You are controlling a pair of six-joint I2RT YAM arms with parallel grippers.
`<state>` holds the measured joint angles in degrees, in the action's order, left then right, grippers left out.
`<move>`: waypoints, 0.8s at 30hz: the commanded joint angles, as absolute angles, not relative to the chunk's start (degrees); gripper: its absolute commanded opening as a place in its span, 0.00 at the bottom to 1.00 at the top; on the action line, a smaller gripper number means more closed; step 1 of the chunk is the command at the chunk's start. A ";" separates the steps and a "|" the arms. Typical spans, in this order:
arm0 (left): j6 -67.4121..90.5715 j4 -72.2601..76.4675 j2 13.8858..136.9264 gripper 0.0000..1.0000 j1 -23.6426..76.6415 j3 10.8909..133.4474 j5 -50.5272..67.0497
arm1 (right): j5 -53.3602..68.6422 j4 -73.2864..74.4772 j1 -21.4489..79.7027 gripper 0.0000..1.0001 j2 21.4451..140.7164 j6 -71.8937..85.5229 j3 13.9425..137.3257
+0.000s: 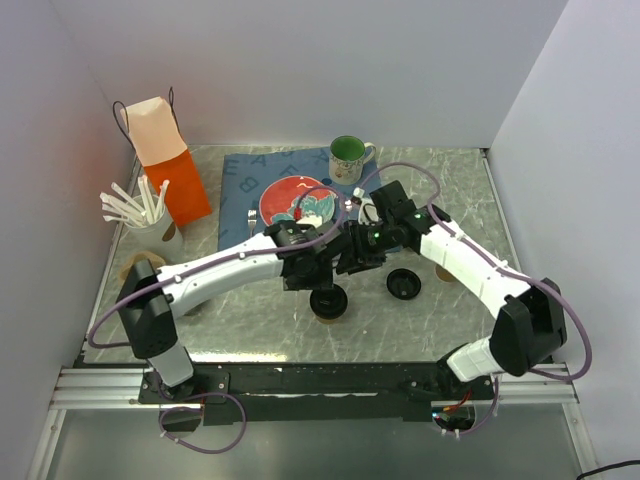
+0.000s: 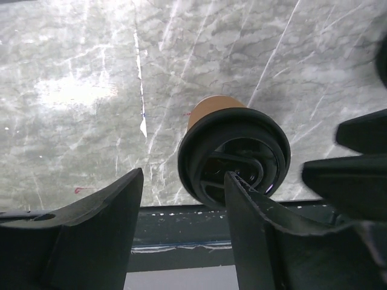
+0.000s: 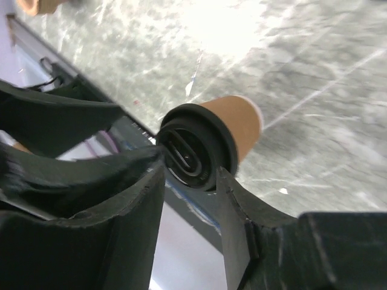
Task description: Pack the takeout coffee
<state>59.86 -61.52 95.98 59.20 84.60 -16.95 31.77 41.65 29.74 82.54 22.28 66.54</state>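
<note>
Top external: left hand (image 2: 184, 180) and right hand (image 3: 190, 167), fingers apart, crowd above the takeout coffee (image 1: 329, 299); loose black lid (image 1: 404, 284) nearby.

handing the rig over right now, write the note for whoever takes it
Left gripper: open, empty, fingers apart just short of the takeout coffee.
Right gripper: open, empty, fingertips close by the cup's lid; contact unclear.
Coffee: upright on the table, front centre, lid on, held by neither gripper.
Loose black lid: flat on the table to the cup's right.
Done: the cup is lidded.
Left: grasp the cup and pack it, probably into the orange paper bag at back left.
</note>
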 commanded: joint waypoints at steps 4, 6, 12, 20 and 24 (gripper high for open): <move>63.36 -62.06 83.78 0.71 54.68 81.14 -17.05 | 22.15 46.41 30.67 0.60 76.73 20.83 69.43; 63.37 -59.42 79.39 0.75 51.60 75.80 -16.01 | 21.27 45.79 31.46 0.67 75.77 21.53 69.26; 61.35 -54.41 71.64 0.99 42.37 64.87 -10.28 | 16.01 45.61 39.19 0.96 77.86 21.62 70.66; 59.06 -57.65 70.31 0.97 37.97 64.16 -14.94 | 4.58 49.04 48.24 1.00 84.54 22.06 75.58; 58.19 -57.75 68.65 0.96 36.65 63.20 -16.70 | 0.80 52.73 51.41 1.00 88.59 22.24 78.83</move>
